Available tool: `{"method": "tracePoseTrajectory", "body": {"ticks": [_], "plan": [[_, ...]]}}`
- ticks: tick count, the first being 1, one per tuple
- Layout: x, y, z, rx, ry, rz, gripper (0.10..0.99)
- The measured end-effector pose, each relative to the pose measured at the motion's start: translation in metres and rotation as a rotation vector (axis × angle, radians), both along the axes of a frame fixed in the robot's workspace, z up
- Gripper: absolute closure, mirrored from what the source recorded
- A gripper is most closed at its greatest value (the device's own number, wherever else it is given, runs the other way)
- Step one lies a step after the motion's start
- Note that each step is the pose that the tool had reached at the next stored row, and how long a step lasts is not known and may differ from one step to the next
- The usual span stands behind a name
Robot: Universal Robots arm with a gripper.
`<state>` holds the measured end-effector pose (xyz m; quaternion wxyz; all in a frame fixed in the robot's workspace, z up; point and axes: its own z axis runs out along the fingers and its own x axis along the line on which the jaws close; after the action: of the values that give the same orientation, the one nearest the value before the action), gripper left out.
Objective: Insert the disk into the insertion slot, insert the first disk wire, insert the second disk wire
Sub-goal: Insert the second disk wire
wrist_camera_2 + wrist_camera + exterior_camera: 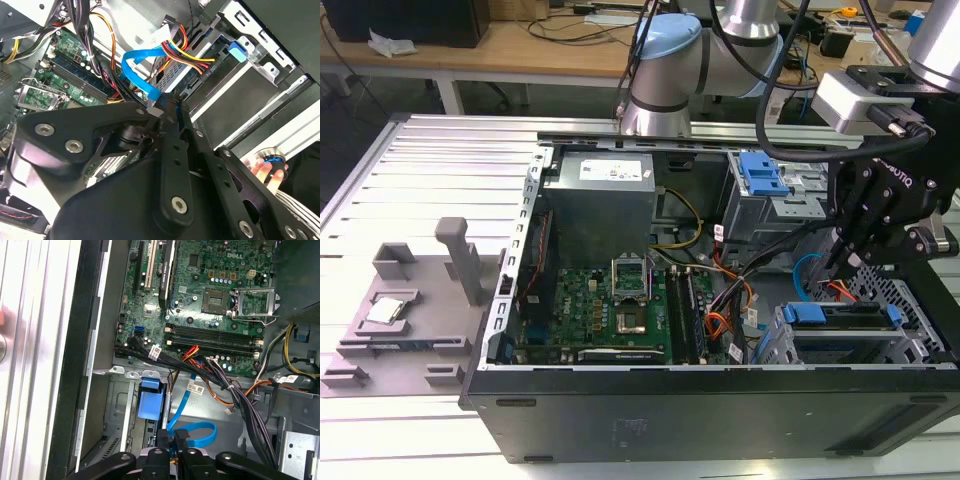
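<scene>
In the exterior view the disk lies inside the insertion slot at the case's right front corner, its blue carrier tabs showing at both ends. My gripper hangs just above the disk's rear edge. Its fingertips are pressed together on the end of a flat blue wire that loops up behind them. The same blue wire curls beside the gripper in the first wrist view. A red, yellow and black wire bundle ends in a black plug at the drive cage.
The open computer case holds the motherboard, the grey power supply and a taller bay with a blue latch. Cable bundles cross beside the cage. A person's hand shows outside the case wall.
</scene>
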<state>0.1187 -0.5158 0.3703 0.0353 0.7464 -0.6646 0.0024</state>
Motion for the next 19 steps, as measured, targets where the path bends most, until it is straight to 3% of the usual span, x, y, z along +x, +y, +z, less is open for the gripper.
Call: {"method": "tracePoseTrajectory", "body": {"ticks": [8,14,19], "plan": [[0.0012,-0.0012,-0.0001,0.000,0.0001,-0.003,0.922],[0.0013,-0.0013,-0.0010,0.000,0.0001,-0.085,0.922],[0.0013,-0.0013,-0.0011,0.000,0.0001,-0.086,0.922]]}}
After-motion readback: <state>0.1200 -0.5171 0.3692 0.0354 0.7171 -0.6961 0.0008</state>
